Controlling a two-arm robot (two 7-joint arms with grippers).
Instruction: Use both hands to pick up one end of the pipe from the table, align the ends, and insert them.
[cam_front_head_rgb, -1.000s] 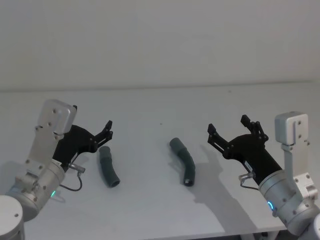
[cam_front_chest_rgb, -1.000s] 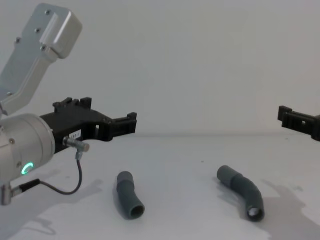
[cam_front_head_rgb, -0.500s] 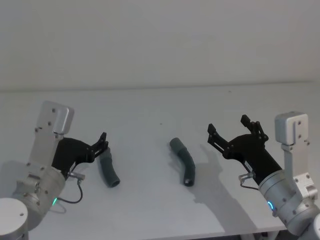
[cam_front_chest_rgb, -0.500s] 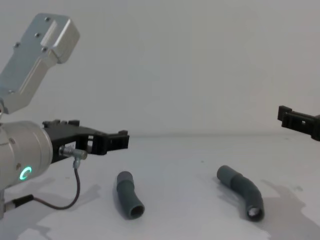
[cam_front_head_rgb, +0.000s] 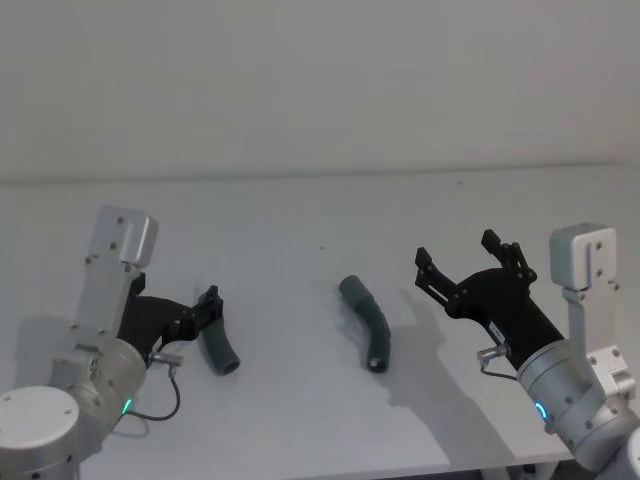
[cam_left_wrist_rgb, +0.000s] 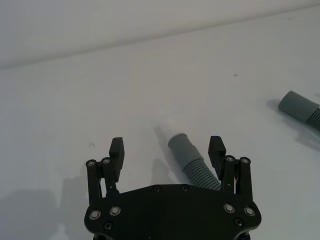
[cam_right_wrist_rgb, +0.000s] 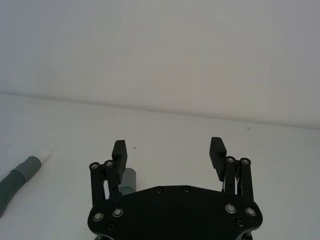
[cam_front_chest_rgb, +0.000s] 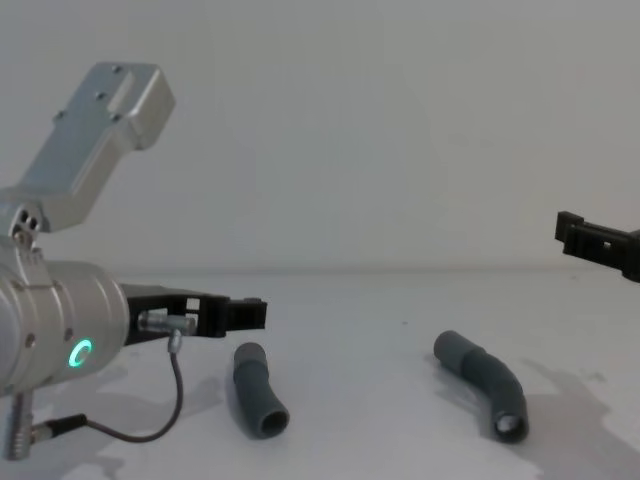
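Observation:
Two dark-grey bent pipe pieces lie apart on the white table (cam_front_head_rgb: 300, 215). The left piece (cam_front_head_rgb: 218, 344) (cam_front_chest_rgb: 257, 390) has a ribbed body and a pale tip. My left gripper (cam_front_head_rgb: 205, 308) (cam_front_chest_rgb: 245, 312) hangs open low over its far end. In the left wrist view that end (cam_left_wrist_rgb: 186, 152) lies between the spread fingers (cam_left_wrist_rgb: 216, 148), nearer one of them. The right piece (cam_front_head_rgb: 367, 320) (cam_front_chest_rgb: 485, 378) lies free at mid-table. To the right of it and above the table, my right gripper (cam_front_head_rgb: 457, 252) (cam_right_wrist_rgb: 169, 150) stands open and holds nothing.
A plain pale wall rises behind the table's far edge (cam_front_head_rgb: 320, 175). The table's front edge (cam_front_head_rgb: 330, 470) runs just below both arms. A thin cable (cam_front_chest_rgb: 160, 410) loops under the left wrist.
My left gripper has come down and drawn back, so its open fingers now sit low at the left piece's far end. The right gripper and both pipe pieces have not moved.

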